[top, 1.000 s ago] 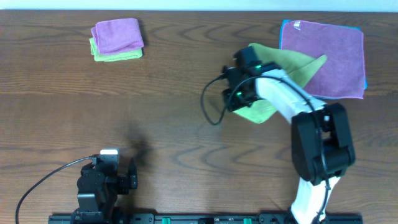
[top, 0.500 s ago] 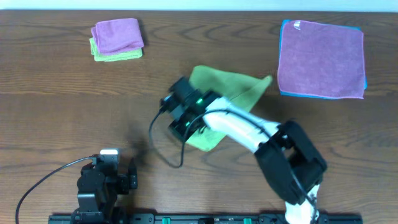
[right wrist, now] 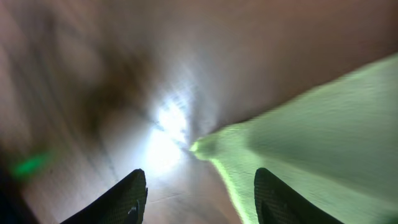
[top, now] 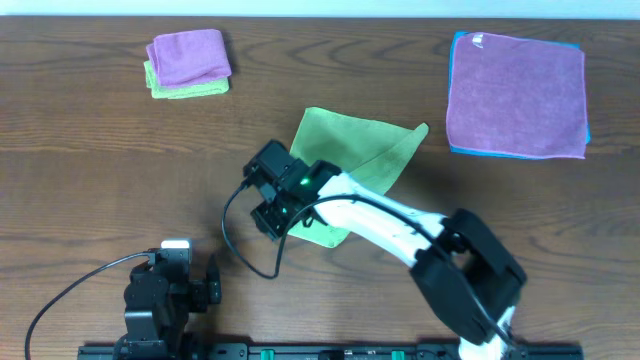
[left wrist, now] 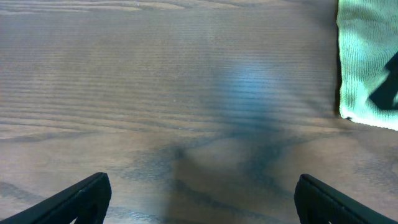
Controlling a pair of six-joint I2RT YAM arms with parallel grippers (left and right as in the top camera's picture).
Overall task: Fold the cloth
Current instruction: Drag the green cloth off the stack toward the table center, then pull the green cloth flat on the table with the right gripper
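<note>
A lime green cloth lies rumpled and partly doubled over in the middle of the table, its left front part under my right arm. My right gripper hovers low at the cloth's left edge. In the right wrist view the gripper is open, and the cloth's pointed corner lies on the wood ahead of the fingers, its edge running down toward the right finger. My left gripper is open over bare wood; the cloth shows at the upper right of the left wrist view. The left arm rests at the front left.
A folded purple cloth on a folded green one sits at the back left. A flat purple cloth over a blue one lies at the back right. A black cable loops beside the right wrist.
My right gripper carried the green cloth leftward from beside the back-right stack to the table's middle, and its jaws went from shut to open. The left arm stayed still.
</note>
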